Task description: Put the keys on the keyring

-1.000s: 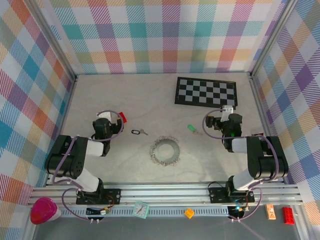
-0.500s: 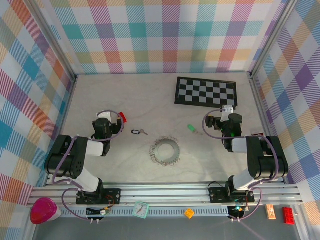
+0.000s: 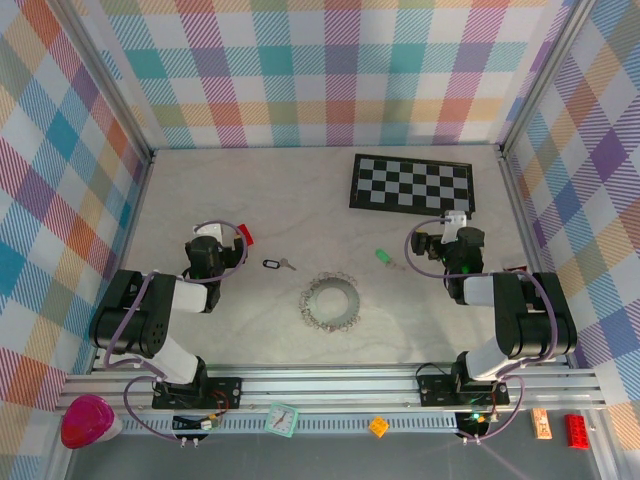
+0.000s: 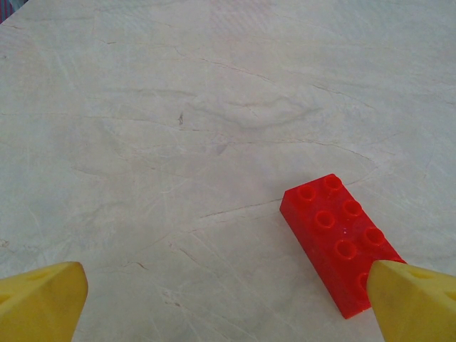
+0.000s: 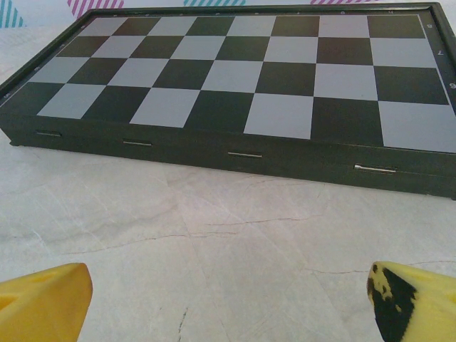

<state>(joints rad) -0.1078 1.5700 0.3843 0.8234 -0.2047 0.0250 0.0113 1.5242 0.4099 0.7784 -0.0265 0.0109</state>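
Note:
In the top view a black-headed key [image 3: 274,264] lies on the table left of centre, and a green-headed key [image 3: 384,257] lies right of centre. The silvery beaded keyring [image 3: 332,300] rests flat between and nearer than them. My left gripper [image 3: 210,237] sits left of the black key. In its wrist view its yellow fingertips [image 4: 41,299] stand wide apart over the table. My right gripper [image 3: 455,222] is right of the green key, facing the back. Its yellow fingertips [image 5: 44,296] are spread with nothing between them.
A red block [image 4: 340,241] lies by my left gripper's right fingertip, seen also in the top view [image 3: 244,235]. A black-and-white chessboard [image 3: 412,183] lies at the back right, just ahead of my right gripper [image 5: 249,78]. Plaid walls enclose the table.

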